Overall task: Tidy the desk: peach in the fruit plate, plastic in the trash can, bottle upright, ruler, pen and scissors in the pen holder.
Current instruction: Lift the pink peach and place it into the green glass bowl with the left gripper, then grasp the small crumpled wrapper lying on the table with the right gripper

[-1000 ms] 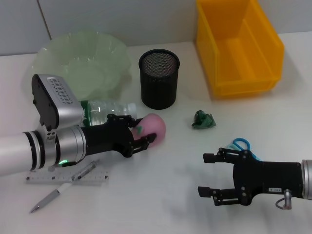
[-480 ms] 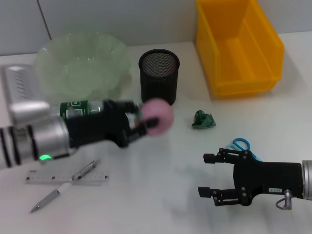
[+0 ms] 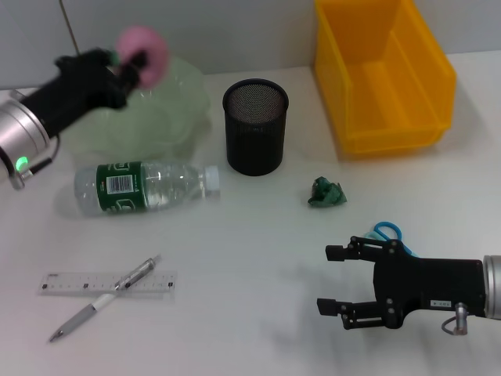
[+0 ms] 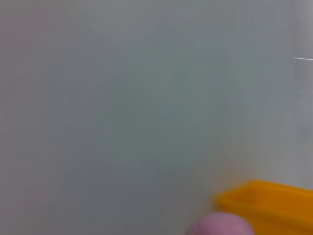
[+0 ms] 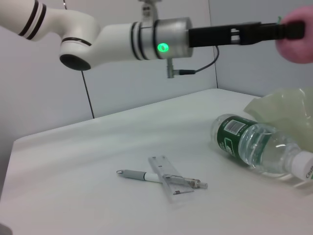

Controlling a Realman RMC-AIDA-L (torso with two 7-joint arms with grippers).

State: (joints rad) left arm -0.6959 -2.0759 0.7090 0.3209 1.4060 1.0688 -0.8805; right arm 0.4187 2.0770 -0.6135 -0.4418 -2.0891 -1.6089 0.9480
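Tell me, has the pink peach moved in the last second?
Yes. The pink peach, held in the left gripper, went from the table beside the black mesh pen holder up over the pale green fruit plate.

I see the fruit plate [image 3: 168,110] at the far left of the desk [image 3: 250,313], the peach [image 3: 143,53] held above its far edge. The pen holder [image 3: 255,125] stands right of it, the bin [image 3: 383,74] far right. The bottle [image 3: 145,186] lies near the plate. Ruler [image 3: 102,283] and pen [image 3: 98,301] cross at near left. The plastic wad [image 3: 326,192] lies right of centre, scissors [image 3: 385,231] nearer.
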